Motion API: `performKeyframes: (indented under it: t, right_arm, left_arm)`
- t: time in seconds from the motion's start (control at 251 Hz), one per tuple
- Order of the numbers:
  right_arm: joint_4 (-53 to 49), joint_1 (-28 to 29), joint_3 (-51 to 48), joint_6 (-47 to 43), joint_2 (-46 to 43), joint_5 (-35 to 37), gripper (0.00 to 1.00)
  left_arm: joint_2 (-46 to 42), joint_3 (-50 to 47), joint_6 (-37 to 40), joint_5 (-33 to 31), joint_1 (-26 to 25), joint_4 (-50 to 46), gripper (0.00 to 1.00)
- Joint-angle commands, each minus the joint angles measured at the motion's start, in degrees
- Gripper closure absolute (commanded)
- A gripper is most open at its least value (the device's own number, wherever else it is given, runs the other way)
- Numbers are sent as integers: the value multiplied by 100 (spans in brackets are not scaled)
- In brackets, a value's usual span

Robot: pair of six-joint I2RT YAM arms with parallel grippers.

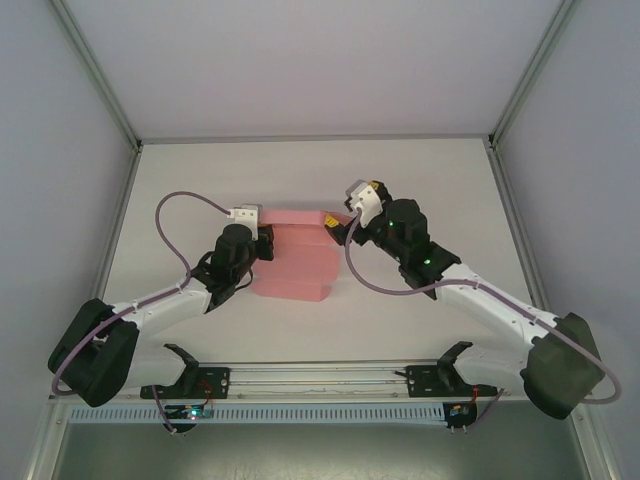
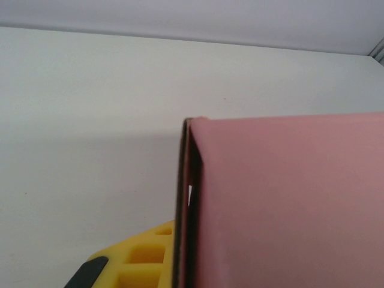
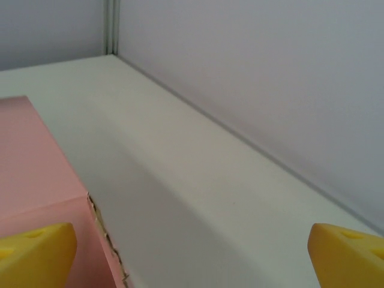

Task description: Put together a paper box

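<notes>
pink paper box (image 1: 297,258) partly folded at mid table (image 1: 430,180), between both arms | left gripper (image 1: 262,240) clenched on box's left edge, yellow finger (image 2: 141,258) tight against card wall | right gripper (image 1: 338,226) released, spread wide at box's far right corner, one finger (image 3: 36,247) over the pink card
</notes>
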Motion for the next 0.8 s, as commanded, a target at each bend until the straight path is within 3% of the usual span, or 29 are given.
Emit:
performKeyframes:
  t: [0.0,0.172,0.343,0.571,0.798]
  right_arm:
    - [81,-45,211,236,230,-233,2]
    - [560,-31,250,464,660,-646,2]
    - [1760,-42,70,988,1053,-782,2]
    - [3570,-27,-186,2029,1653,-343,2]
    - [3076,6,-231,1914,1355,-2,2]
  left_arm:
    - [-165,68,-206,194,112,304,100]
    - [13,229,-256,408,116,319,100]
    - [251,335,-371,688,121,420,100]
    - [518,451,-590,990,124,565,100]
    - [545,497,-840,475,150,415,100]
